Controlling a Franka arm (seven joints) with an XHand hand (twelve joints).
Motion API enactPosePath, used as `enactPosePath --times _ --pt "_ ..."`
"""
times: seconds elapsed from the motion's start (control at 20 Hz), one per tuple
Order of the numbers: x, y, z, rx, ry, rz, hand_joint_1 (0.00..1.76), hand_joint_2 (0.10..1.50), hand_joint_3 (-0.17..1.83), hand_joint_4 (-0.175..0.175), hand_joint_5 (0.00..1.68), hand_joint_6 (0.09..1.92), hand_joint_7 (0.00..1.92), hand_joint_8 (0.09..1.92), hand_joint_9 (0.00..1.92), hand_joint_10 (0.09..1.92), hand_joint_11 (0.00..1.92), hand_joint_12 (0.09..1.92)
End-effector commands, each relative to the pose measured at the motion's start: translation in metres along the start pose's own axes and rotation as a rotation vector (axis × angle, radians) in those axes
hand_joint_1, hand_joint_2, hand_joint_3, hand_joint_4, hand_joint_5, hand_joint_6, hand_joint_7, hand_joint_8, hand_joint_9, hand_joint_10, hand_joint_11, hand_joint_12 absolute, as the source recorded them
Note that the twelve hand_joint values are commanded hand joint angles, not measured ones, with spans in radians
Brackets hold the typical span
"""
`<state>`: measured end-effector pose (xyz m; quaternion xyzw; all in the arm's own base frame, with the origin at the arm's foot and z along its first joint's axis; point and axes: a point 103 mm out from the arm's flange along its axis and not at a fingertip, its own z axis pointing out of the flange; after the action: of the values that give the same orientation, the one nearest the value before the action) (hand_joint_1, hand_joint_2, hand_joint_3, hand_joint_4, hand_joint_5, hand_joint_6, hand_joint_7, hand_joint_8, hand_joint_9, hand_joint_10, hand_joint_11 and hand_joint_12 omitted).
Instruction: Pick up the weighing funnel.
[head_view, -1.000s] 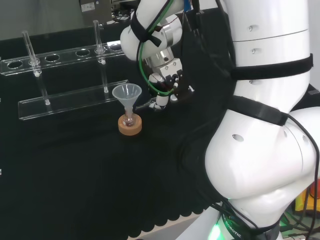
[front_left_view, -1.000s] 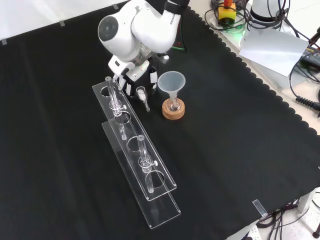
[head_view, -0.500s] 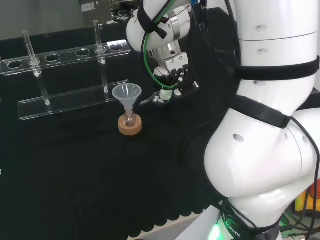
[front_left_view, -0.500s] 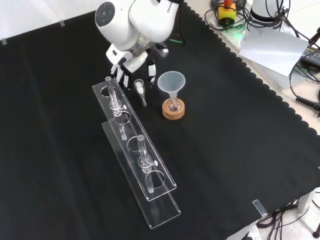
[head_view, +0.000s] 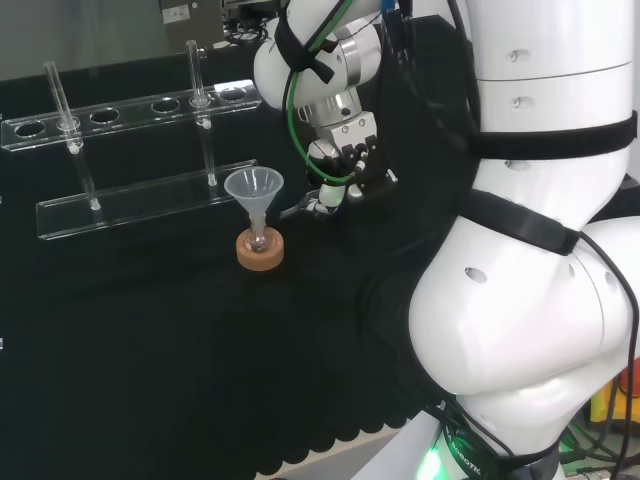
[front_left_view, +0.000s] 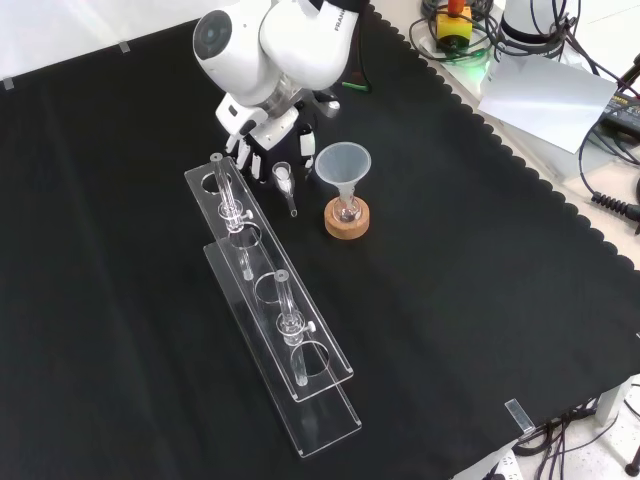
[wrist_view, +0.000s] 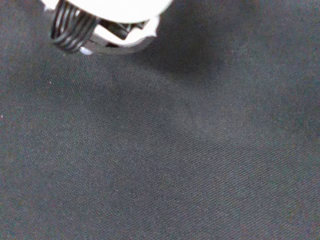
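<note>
- The bench is covered by a black cloth (front_left_view: 480, 300); in the wrist view its weave (wrist_view: 175, 150) is seen close up beneath a blurred white part of the hand (wrist_view: 110, 7).
- The head view's right side is taken up by the white arm (head_view: 530, 300); in the front view one of its links (front_left_view: 290, 40) is seen at the top, above the hand.
- A long clear rack (front_left_view: 325, 425) is laid out across the cloth, running from beside the hand towards the bottom of the front view. Two glass tubes (front_left_view: 232, 205) (front_left_view: 290, 320) are stood upright in it.
- The hand (front_left_view: 270, 135) is lowered between the rack's upper end and the funnel. Its fingers (front_left_view: 244, 160) are curled downward and are closed about the wide end of the weighing funnel.
- The funnel (front_left_view: 343, 165) is stood mouth up with its stem in a small flask (front_left_view: 347, 210), which is seated on a cork ring (front_left_view: 347, 225). It is not touched by the hand.
- The weighing funnel (front_left_view: 285, 180) is held at the fingertips, just left of the funnel in the front view and between it and the rack. Its short stem is pointed away from the palm. In the head view it (head_view: 297, 208) is seen just right of the funnel, jutting from under the hand (head_view: 340, 165). Whether it is clear of the cloth cannot be told.
</note>
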<state>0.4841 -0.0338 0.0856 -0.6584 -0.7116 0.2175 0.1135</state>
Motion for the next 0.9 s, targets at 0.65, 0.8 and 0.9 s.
enactPosePath --times 0.65,0.8,0.9 --pt "0.0075 0.0036 0.0041 -0.011 -0.012 -0.019 1.06 0.87 0.39 0.175 1.09 0.89 0.44 0.68 0.77 0.54 0.43 1.3" --pt "0.008 0.003 0.0044 -0.003 -0.006 -0.023 0.97 0.75 0.5 0.048 0.87 0.8 0.39 0.7 0.73 0.56 0.4 1.3" --pt "0.0084 0.0033 0.0055 0.014 -0.006 -0.023 0.94 0.67 0.62 0.011 0.77 0.77 0.36 0.71 0.71 0.58 0.39 1.31"
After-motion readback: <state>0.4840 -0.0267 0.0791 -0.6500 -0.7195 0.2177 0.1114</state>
